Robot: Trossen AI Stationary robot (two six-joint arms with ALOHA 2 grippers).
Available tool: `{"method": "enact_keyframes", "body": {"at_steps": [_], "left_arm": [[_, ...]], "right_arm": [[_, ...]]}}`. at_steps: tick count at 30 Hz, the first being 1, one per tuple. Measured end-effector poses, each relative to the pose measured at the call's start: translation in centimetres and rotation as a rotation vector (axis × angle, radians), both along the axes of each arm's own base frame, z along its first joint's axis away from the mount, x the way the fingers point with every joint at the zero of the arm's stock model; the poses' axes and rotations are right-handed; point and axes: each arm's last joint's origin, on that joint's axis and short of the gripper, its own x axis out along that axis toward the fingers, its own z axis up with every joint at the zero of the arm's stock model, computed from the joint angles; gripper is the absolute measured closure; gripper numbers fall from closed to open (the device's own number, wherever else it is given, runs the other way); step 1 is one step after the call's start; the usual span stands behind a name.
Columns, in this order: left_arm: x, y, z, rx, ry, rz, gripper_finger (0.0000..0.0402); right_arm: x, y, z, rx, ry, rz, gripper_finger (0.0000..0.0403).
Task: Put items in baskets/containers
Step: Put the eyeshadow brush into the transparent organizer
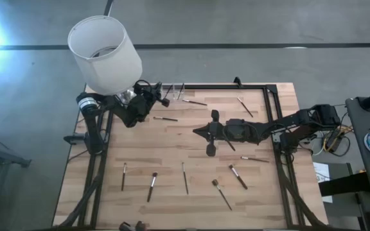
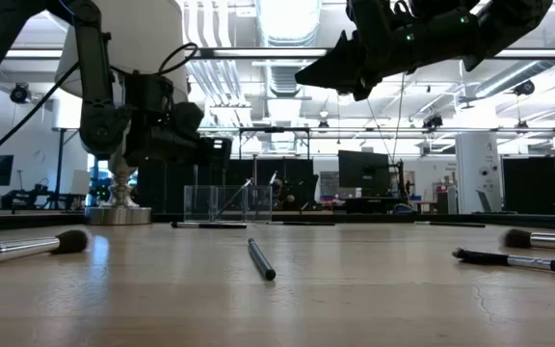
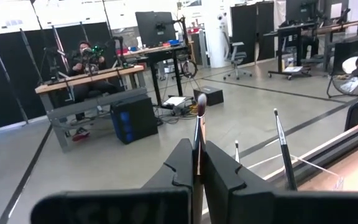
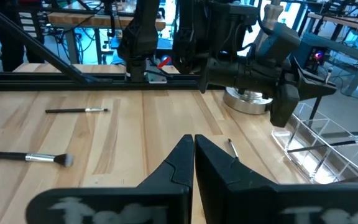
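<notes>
My left gripper (image 3: 196,163) is shut on a thin makeup brush (image 3: 199,121) beside the clear compartment holder (image 1: 173,89) at the table's far edge, next to the lamp. The holder (image 2: 222,202) has brushes (image 3: 282,148) standing in it. My right gripper (image 4: 193,151) is shut and empty, raised high over the middle of the table (image 2: 328,69). Several other brushes lie flat on the wood, among them one near the holder (image 1: 166,119), one at the far right (image 1: 245,106) and a row along the near side (image 1: 185,178). My left gripper pinches the brush's thin handle (image 3: 197,146) between its two fingers. The brush runs out past the fingertips, its bristle tip (image 3: 201,99) foremost. It is lifted clear of the table, beside the holder.
A white lampshade (image 1: 105,45) on a round metal base (image 4: 248,99) stands at the far left corner, close behind my left arm. A black frame rail (image 1: 262,86) runs along the table's edges. Bare wood shows between the scattered brushes (image 4: 30,158).
</notes>
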Motion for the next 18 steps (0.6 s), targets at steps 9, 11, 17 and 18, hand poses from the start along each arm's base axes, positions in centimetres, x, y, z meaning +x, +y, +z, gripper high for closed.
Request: {"method": "enact_keyframes", "body": {"at_steps": [9, 11, 17, 18], "left_arm": [[0.2, 0.0, 0.2, 0.004, -0.015, -0.029, 0.039], [0.4, 0.1, 0.3, -0.001, -0.03, -0.049, 0.039], [1.3, 0.7, 0.2, -0.015, -0.032, -0.052, 0.039], [1.5, 0.8, 0.2, -0.017, -0.026, -0.05, 0.039]], "right_arm": [[0.0, 0.0, 0.0, 0.0, 0.002, 0.0, 0.0394], [0.0, 0.0, 0.0, 0.0, 0.002, 0.001, 0.0394], [0.0, 0.1, 0.0, 0.0, 0.001, 0.005, 0.0394], [0.0, 0.2, 0.0, 0.0, 0.001, 0.006, 0.0394]]}}
